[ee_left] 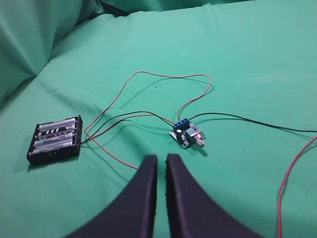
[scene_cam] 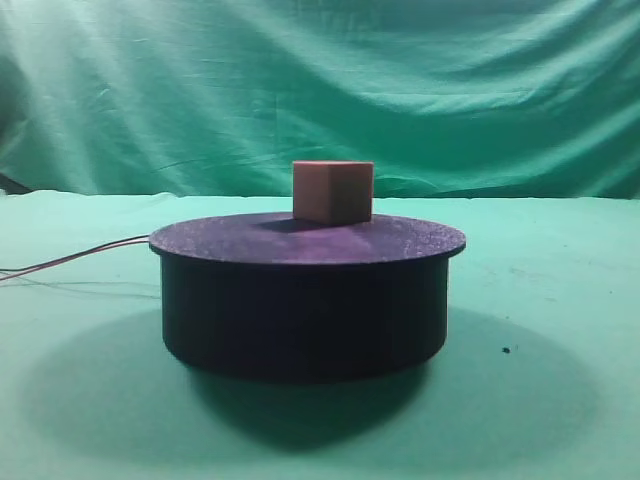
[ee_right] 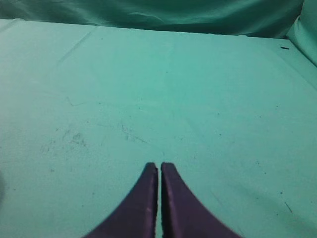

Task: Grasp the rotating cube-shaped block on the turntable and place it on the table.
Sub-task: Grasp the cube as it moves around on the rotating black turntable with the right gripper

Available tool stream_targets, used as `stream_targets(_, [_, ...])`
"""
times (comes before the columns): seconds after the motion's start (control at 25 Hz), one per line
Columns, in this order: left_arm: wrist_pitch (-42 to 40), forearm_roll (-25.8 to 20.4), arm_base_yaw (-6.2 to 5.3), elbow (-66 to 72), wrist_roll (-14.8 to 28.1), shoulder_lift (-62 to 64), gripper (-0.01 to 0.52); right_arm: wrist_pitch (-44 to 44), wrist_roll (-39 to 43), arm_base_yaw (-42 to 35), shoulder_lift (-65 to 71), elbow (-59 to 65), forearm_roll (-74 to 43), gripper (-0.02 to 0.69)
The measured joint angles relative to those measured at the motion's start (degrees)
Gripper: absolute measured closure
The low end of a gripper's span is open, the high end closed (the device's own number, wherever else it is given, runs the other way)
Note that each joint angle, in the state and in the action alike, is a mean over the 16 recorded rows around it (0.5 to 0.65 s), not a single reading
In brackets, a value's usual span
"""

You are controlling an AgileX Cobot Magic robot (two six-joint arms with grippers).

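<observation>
The salmon-pink cube-shaped block point(scene_cam: 333, 191) sits on the flat top of the dark turntable point(scene_cam: 305, 300), near its far middle, one corner edge facing the camera. The turntable stands on the green cloth table point(scene_cam: 560, 380). Neither gripper shows in the exterior high view. My left gripper point(ee_left: 161, 158) is shut and empty, above the cloth near loose wires. My right gripper point(ee_right: 159, 166) is shut and empty over bare green cloth. The block and turntable are out of both wrist views.
Thin red wires point(scene_cam: 70, 262) trail left from the turntable. In the left wrist view a black battery holder point(ee_left: 55, 139), a small blue circuit board point(ee_left: 187, 134) and looping wires point(ee_left: 163, 79) lie on the cloth. A wrinkled green backdrop point(scene_cam: 320, 90) hangs behind.
</observation>
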Motion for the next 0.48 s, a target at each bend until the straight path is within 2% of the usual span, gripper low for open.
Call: stream_targets(0.48, [0.0,0.0,0.00,0.0,0.0,0.0,0.514,-0.9,0.1,0.0,0.0,0.0,0.0,0.665])
